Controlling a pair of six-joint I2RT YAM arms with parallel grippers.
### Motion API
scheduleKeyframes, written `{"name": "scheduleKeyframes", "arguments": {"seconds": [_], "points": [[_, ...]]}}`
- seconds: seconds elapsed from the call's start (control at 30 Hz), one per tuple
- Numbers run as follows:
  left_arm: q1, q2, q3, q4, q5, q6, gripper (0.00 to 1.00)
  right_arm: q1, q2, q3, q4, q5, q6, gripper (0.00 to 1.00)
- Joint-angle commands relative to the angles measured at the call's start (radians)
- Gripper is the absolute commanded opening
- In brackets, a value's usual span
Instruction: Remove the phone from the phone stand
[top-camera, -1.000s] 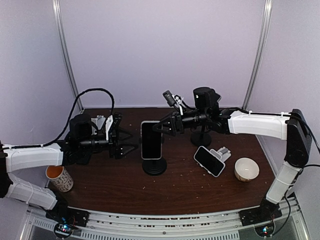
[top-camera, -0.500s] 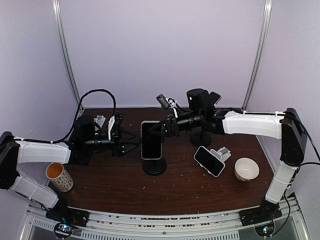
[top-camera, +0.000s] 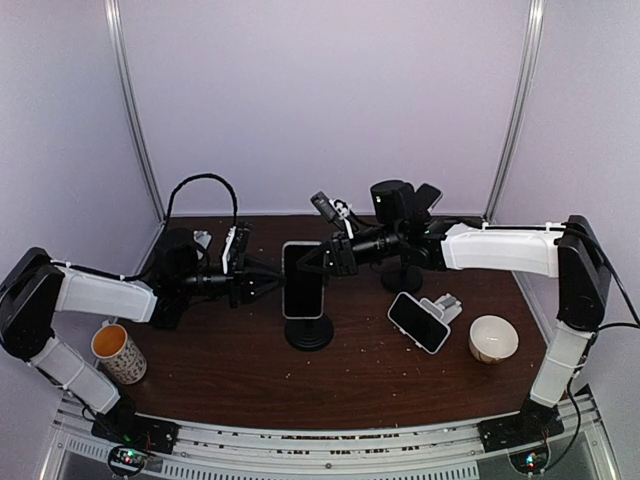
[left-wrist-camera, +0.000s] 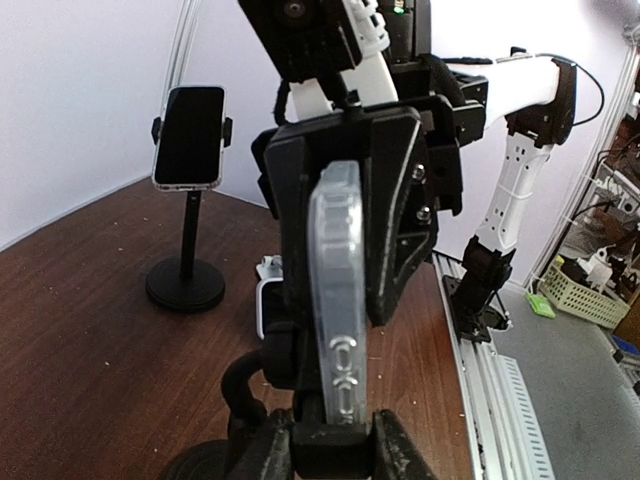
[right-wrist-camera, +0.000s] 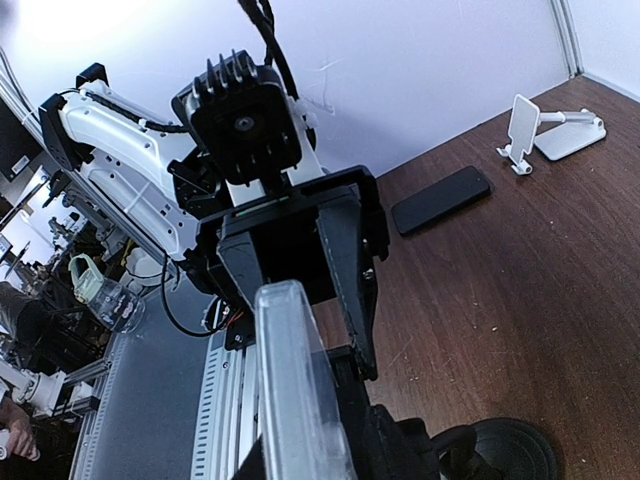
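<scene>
Left gripper (top-camera: 271, 285) advanced; phone (top-camera: 303, 281) edge between fingers (left-wrist-camera: 268, 452).

A pale lilac wall (top-camera: 320, 100) fills the upper half of the top view, softly and evenly lit. Two slim metal posts (top-camera: 133, 110) rise against it, one at upper left, one at upper right. Below lies a dark brown wooden surface (top-camera: 330, 385) flecked with pale crumbs, and a perforated metal rail (top-camera: 330, 440) runs along the bottom edge. At the right of the left wrist view, a grey floor (left-wrist-camera: 570, 400) and a light green basket (left-wrist-camera: 585, 298) show.
</scene>
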Motion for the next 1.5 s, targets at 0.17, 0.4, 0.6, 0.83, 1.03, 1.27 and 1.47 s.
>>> {"name": "scheduleKeyframes", "arguments": {"seconds": [0.17,0.4,0.6,0.83,1.03,1.27,1.47], "points": [[0.008,-0.012,-0.014,0.091,0.009,-0.036,0.19,0.007,0.013,0.012,0.013,-0.02,-0.002,0.15],[0.009,-0.029,-0.038,0.071,0.011,-0.036,0.17,0.006,0.004,0.013,-0.036,-0.004,-0.044,0.05],[0.024,-0.056,-0.059,0.09,0.034,-0.047,0.08,-0.001,-0.018,0.021,-0.147,0.007,-0.143,0.0],[0.06,-0.025,-0.101,0.303,0.08,-0.178,0.0,-0.031,-0.027,0.029,-0.304,-0.004,-0.253,0.0],[0.104,0.041,-0.11,0.512,0.097,-0.32,0.0,-0.051,-0.01,0.05,-0.394,-0.003,-0.298,0.0],[0.139,0.044,-0.115,0.447,0.041,-0.292,0.0,-0.056,-0.022,0.045,-0.398,-0.021,-0.31,0.0],[0.152,-0.019,-0.121,0.298,-0.039,-0.206,0.0,-0.058,-0.03,0.041,-0.405,-0.042,-0.322,0.0]]}}
